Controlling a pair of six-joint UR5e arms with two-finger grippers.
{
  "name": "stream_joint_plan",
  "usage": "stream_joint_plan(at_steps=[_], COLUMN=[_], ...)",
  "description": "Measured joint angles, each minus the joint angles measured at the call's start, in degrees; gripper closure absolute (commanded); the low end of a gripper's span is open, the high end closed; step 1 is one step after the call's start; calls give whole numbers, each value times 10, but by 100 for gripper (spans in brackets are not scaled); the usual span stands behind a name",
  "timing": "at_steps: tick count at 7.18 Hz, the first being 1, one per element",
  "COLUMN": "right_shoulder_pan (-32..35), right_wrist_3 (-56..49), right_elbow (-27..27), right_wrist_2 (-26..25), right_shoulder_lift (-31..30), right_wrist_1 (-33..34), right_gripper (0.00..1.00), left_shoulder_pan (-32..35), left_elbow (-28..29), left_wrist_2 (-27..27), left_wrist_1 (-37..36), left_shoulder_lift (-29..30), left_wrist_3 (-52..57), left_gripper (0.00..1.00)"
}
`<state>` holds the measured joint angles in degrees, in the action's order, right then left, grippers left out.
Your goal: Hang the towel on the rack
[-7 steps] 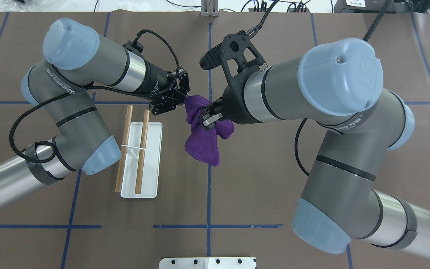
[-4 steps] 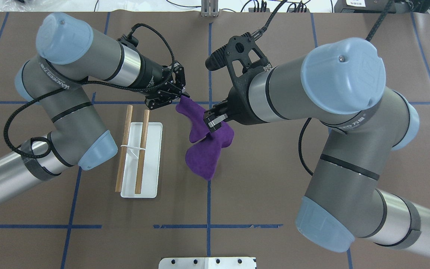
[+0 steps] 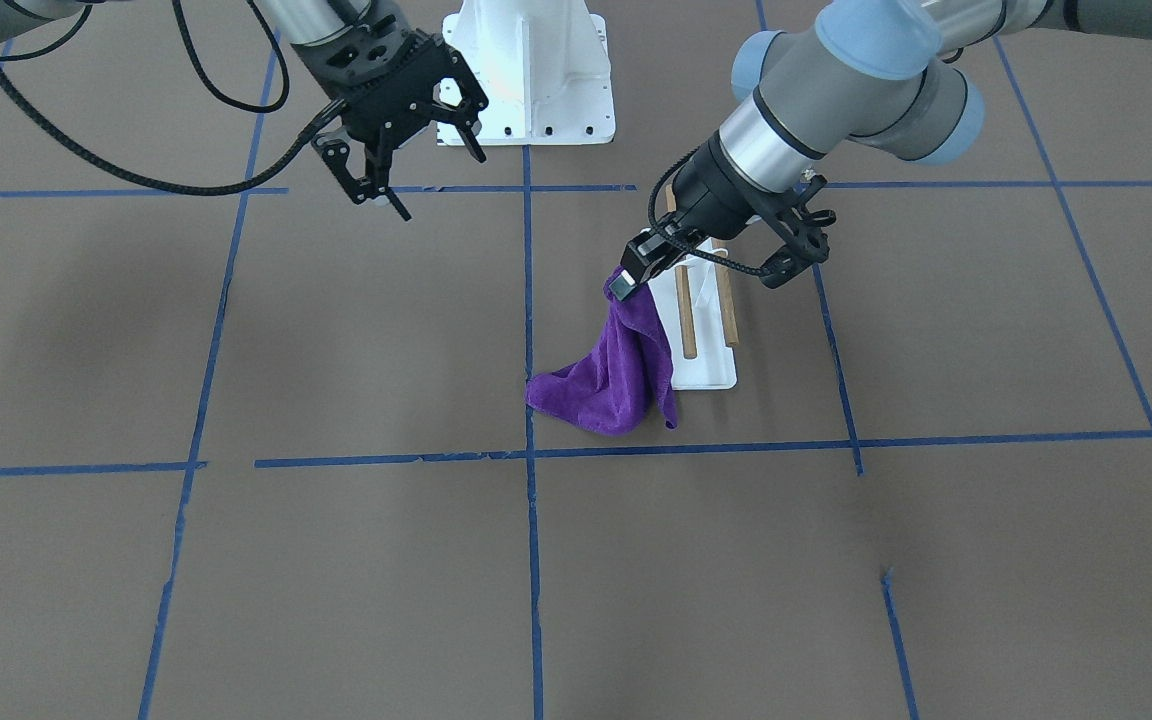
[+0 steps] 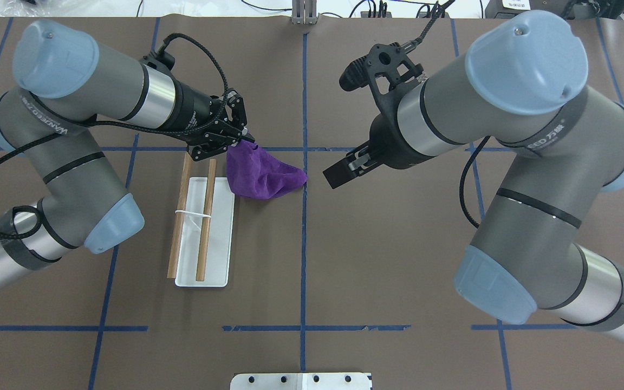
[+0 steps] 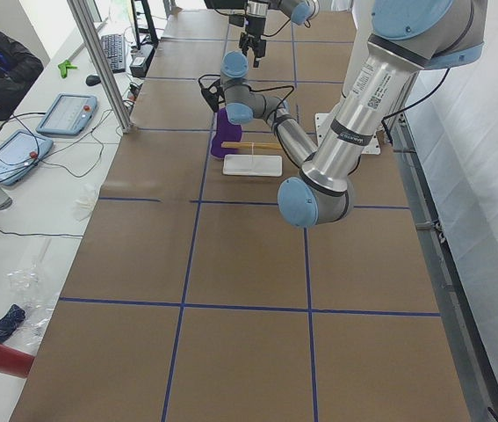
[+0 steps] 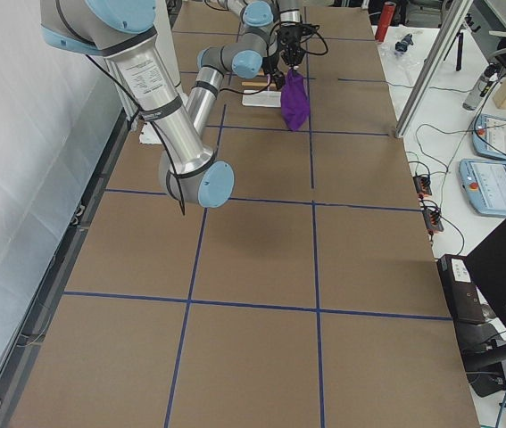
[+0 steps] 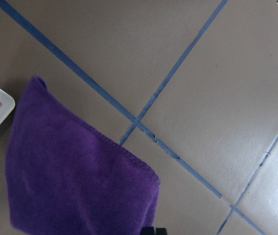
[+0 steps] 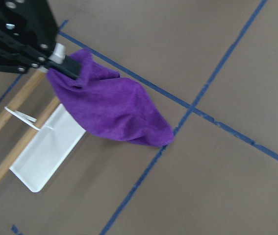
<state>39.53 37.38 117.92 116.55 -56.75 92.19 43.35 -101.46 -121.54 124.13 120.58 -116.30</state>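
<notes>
My left gripper [image 4: 241,140] is shut on one corner of the purple towel [image 4: 260,174], just beyond the far end of the rack [image 4: 206,238]. In the front view the left gripper [image 3: 624,283] holds the towel [image 3: 621,375] hanging, its low end at or near the table. The rack's white base [image 3: 706,372] and two wooden rods [image 4: 207,216] stand beside the towel. My right gripper [image 3: 436,185] is open, empty and raised, well apart from the towel; it also shows in the overhead view [image 4: 336,176]. The right wrist view shows the towel [image 8: 114,110] and rack [image 8: 48,149].
The white bolted robot pedestal [image 3: 526,70] stands behind the arms. Blue tape lines [image 4: 304,244] cross the brown table. Operators' tablets and cables [image 5: 60,114] lie off the table's far side.
My right gripper let go of the towel, opened and pulled back to the right. My left gripper carried the towel left, up to the rack's far end.
</notes>
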Motion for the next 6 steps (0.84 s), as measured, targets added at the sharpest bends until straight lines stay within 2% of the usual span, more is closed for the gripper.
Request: stream_joint_plan(at_steps=[3,6], right_shoulder_pan=[64,142], right_wrist_3=[-66,-243], right_elbow=[-40,-82], right_wrist_2=[21,28], right_shoulder_lift=[-23,-75], right_wrist_1=[83,113], right_gripper=[0,0], left_shoulder_pan=[12,22], left_elbow=[-67,-99], left_wrist_2=[-5,-6], left_wrist_1=[-2,-3], left_shoulder_lift=[-57,-161], left_wrist_3=[15,148], left_gripper=[100,100])
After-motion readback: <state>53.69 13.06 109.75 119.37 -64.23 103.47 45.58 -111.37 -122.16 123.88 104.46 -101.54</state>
